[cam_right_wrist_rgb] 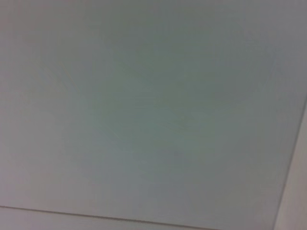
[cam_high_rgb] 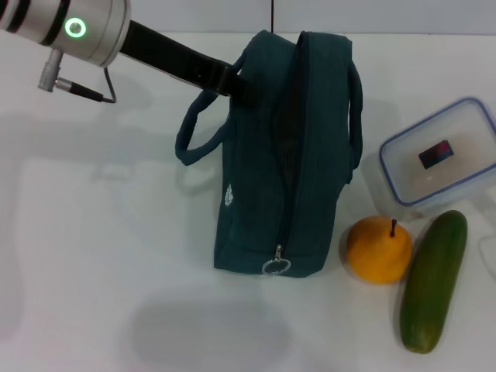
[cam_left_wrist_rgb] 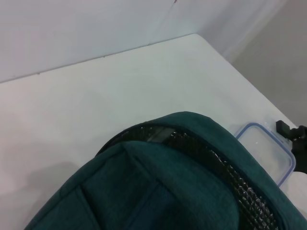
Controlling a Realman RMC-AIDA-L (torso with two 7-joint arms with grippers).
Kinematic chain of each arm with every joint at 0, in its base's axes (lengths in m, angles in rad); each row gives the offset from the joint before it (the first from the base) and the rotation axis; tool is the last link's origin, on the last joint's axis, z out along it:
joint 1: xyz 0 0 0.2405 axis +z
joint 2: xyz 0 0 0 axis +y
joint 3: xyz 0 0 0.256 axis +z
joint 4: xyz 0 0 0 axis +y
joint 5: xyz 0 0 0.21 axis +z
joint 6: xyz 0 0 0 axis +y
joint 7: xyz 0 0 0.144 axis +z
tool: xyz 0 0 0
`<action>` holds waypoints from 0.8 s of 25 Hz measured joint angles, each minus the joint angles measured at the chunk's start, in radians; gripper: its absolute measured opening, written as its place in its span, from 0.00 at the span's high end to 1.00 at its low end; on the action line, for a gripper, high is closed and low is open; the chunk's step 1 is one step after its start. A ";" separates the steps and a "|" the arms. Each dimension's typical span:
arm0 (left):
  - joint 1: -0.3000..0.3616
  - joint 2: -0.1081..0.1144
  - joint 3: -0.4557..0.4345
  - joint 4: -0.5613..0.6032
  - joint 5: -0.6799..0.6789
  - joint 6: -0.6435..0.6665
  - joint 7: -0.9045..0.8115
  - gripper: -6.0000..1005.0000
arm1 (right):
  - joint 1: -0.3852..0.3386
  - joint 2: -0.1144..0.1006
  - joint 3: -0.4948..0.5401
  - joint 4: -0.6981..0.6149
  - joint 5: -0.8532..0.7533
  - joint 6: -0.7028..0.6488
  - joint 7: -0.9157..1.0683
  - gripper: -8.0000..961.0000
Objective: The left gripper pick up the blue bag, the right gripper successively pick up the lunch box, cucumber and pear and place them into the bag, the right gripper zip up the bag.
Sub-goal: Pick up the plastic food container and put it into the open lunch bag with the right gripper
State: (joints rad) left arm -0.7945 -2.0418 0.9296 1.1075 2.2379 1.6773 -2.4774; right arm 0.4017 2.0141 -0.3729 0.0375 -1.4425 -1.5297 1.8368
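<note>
The blue bag (cam_high_rgb: 287, 178) stands on the white table, its zipper partly open along the top and the ring pull (cam_high_rgb: 276, 266) at the near end. My left gripper (cam_high_rgb: 242, 84) reaches in from the far left and meets the bag's far upper edge by one handle. The left wrist view looks closely down on the bag (cam_left_wrist_rgb: 168, 191) and its dark opening. To the bag's right lie the lunch box (cam_high_rgb: 442, 155), the pear (cam_high_rgb: 378, 249) and the cucumber (cam_high_rgb: 434, 280). A black claw part (cam_left_wrist_rgb: 293, 135), seemingly my right gripper, shows beyond the lunch box (cam_left_wrist_rgb: 264, 148).
The white table (cam_high_rgb: 93, 232) spreads wide to the bag's left and front. Its far edge meets a pale wall. The right wrist view shows only a plain pale surface.
</note>
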 joint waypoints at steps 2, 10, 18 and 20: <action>-0.003 0.000 0.000 0.000 0.000 0.000 0.003 0.94 | -0.001 0.000 0.000 0.000 0.007 -0.007 0.005 0.89; -0.006 0.000 0.017 0.000 0.002 -0.020 0.007 0.94 | -0.004 0.000 0.002 0.009 0.030 -0.010 0.020 0.89; -0.006 -0.002 0.029 0.000 0.003 -0.027 0.027 0.94 | 0.006 0.003 0.002 0.013 0.032 -0.011 0.069 0.89; -0.006 -0.003 0.029 0.000 0.003 -0.027 0.032 0.94 | 0.006 0.004 0.002 0.017 0.032 -0.011 0.076 0.89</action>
State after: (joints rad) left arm -0.8008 -2.0448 0.9587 1.1076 2.2413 1.6501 -2.4456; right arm 0.4082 2.0180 -0.3712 0.0545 -1.4105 -1.5408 1.9131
